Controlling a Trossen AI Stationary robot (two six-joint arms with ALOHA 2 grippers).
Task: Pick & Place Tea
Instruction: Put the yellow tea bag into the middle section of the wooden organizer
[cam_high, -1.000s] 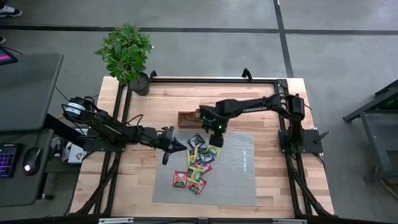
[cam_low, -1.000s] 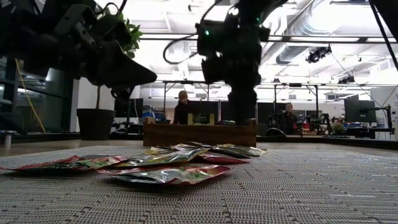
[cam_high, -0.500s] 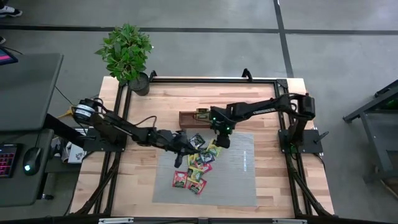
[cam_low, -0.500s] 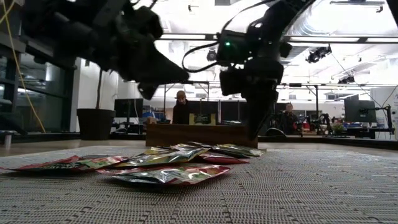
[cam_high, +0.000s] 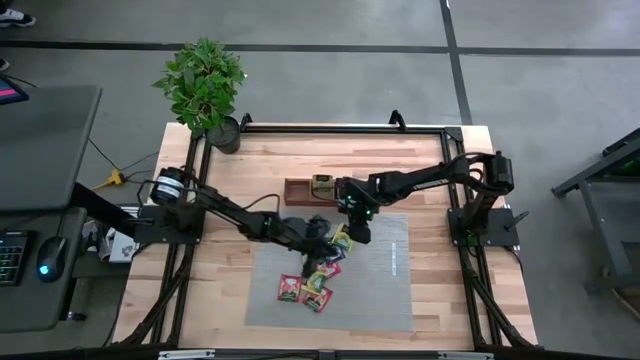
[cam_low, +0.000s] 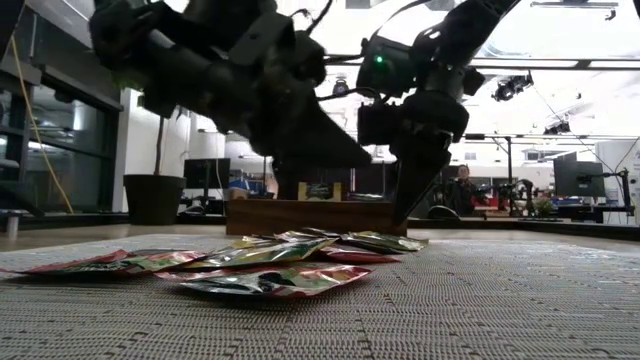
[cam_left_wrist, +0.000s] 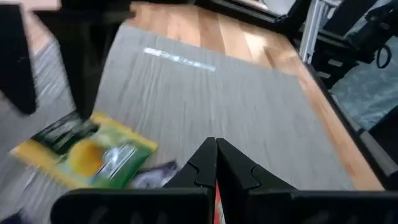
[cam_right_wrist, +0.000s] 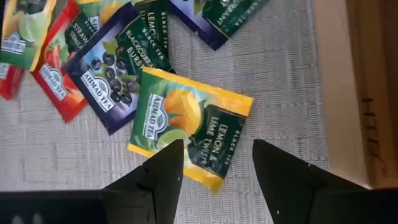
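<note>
Yellow-and-green lemon sachet, at the pile's one o'clock edge on the grey mat near the wooden tray: best straddled squarely by the spread right pincer, keeping the closed, empty left pincer clear.

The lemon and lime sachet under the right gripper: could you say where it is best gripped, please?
Probably by its free edge nearest the tray. The lemon and lime sachet lies flat on the mat, its far corner overlapping the blackcurrant sachet. The open right gripper could descend from above, straddling that edge.
</note>
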